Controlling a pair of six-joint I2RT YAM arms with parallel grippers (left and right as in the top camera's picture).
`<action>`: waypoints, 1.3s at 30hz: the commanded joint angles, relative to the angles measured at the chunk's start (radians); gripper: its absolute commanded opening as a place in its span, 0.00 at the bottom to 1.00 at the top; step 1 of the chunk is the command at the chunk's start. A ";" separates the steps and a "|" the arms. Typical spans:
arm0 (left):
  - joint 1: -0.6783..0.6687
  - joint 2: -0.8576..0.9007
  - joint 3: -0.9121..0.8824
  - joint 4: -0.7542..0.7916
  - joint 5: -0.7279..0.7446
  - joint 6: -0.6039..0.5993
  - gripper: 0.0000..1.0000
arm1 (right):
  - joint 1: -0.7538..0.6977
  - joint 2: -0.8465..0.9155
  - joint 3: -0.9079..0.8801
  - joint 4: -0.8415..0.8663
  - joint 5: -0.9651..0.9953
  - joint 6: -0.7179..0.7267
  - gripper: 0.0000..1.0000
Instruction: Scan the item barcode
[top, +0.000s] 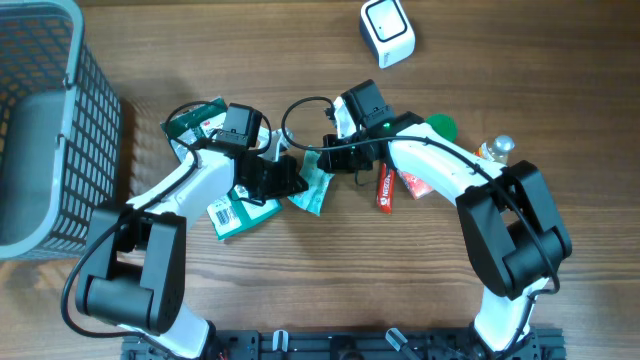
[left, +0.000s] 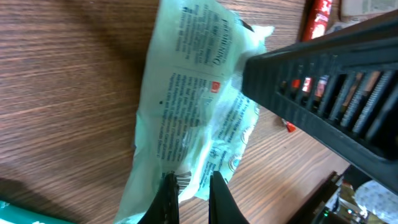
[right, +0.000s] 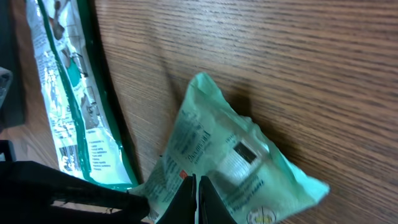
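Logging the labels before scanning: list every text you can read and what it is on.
None can be quoted with certainty.
Pale green packet: heading and dense small print, blurred and turned sideways.
Red stick: white lettering, too small.
Green-and-white pack: print too small.

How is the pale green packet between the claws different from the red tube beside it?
The pale green packet is wide, flat and crinkled; the red tube is slim and straight. The packet is pinched by the left gripper and right gripper; the tube lies free. Both carry print.
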 joint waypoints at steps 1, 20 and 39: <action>-0.004 0.011 -0.010 0.003 -0.040 -0.008 0.04 | 0.006 -0.028 -0.002 0.002 -0.031 -0.007 0.04; -0.004 0.012 -0.061 0.052 -0.266 -0.009 0.04 | 0.009 0.020 -0.049 -0.059 0.214 0.064 0.04; -0.006 -0.232 0.029 0.006 -0.345 -0.161 0.04 | 0.008 -0.089 0.032 -0.127 0.180 -0.004 0.16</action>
